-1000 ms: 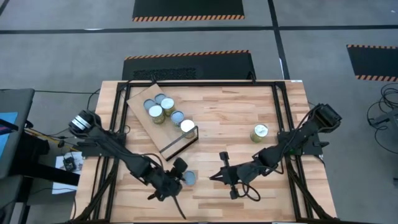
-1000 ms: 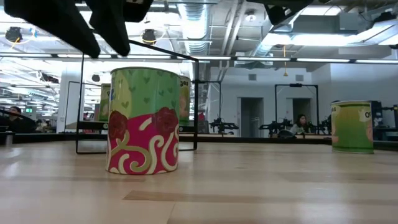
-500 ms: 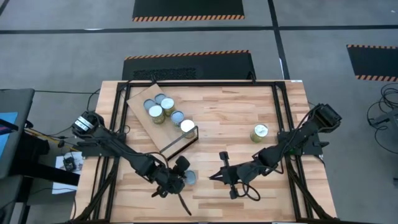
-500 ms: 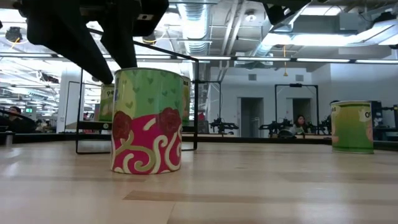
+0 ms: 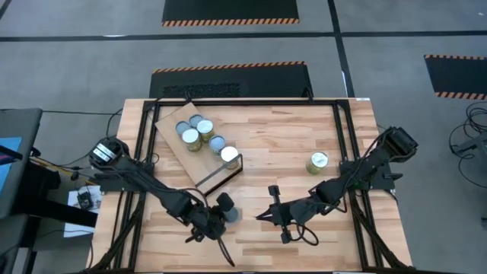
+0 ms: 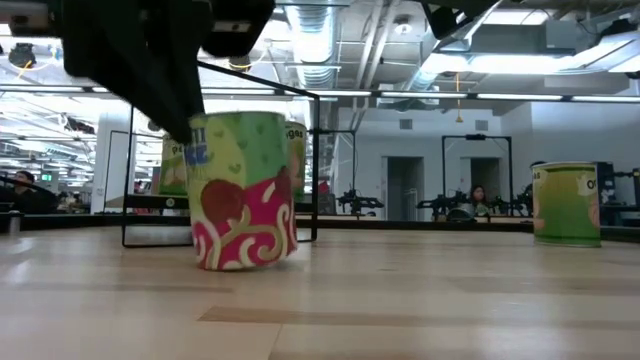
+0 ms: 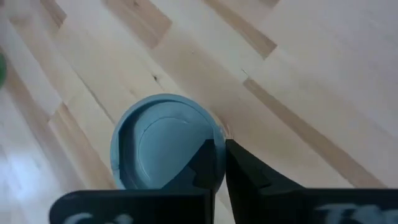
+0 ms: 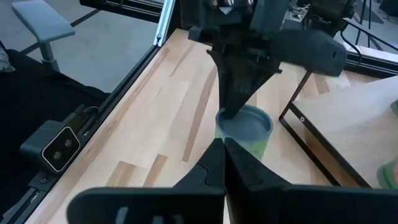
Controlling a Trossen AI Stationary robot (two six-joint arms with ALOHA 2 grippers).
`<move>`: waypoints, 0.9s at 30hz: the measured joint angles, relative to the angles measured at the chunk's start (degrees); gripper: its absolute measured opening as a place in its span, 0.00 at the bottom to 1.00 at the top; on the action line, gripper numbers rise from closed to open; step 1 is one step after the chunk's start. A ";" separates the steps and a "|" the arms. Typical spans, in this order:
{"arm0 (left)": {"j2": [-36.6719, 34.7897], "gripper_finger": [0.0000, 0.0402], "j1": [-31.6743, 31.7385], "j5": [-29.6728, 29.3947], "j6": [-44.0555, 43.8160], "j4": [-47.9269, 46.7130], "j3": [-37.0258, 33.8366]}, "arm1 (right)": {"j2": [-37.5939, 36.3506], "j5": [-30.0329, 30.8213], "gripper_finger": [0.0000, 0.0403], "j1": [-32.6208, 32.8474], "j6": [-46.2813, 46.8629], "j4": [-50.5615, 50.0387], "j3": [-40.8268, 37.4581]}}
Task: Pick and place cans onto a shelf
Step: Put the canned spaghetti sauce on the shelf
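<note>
Tilted can (image 6: 243, 192) under the left hand (image 5: 221, 213), just off the shelf's (image 5: 171, 141) framed end.

The red-and-green can leans on the surface (image 5: 274, 144), its blue-grey lid touched by the left hand's fingers (image 7: 214, 167), which are pressed narrow together at the lid's rim. Six more cans (image 5: 202, 135) stand on the shelf; another can (image 5: 317, 162) stands well apart from it. The right hand (image 5: 275, 215), fingers closed together and holding nothing, hovers near the tilted can.

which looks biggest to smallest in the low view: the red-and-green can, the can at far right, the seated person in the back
1. Red-and-green can, tilted under the left gripper, largely because it is nearest the camera.
2. Far-right can.
3. Seated person, far behind the table.
</note>
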 joint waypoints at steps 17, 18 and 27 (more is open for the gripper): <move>-14.13 0.01 1.49 -8.99 -9.75 -30.13 24.11 | 0.00 -0.22 0.03 0.02 0.02 -0.24 0.00; -16.01 0.01 2.22 -10.50 -12.13 -32.38 24.72 | 0.00 -0.23 0.03 0.02 0.02 -0.24 0.00; -28.70 0.01 14.50 -15.08 -23.77 -47.83 24.39 | 0.00 -0.24 0.03 -0.06 0.04 -0.06 -0.01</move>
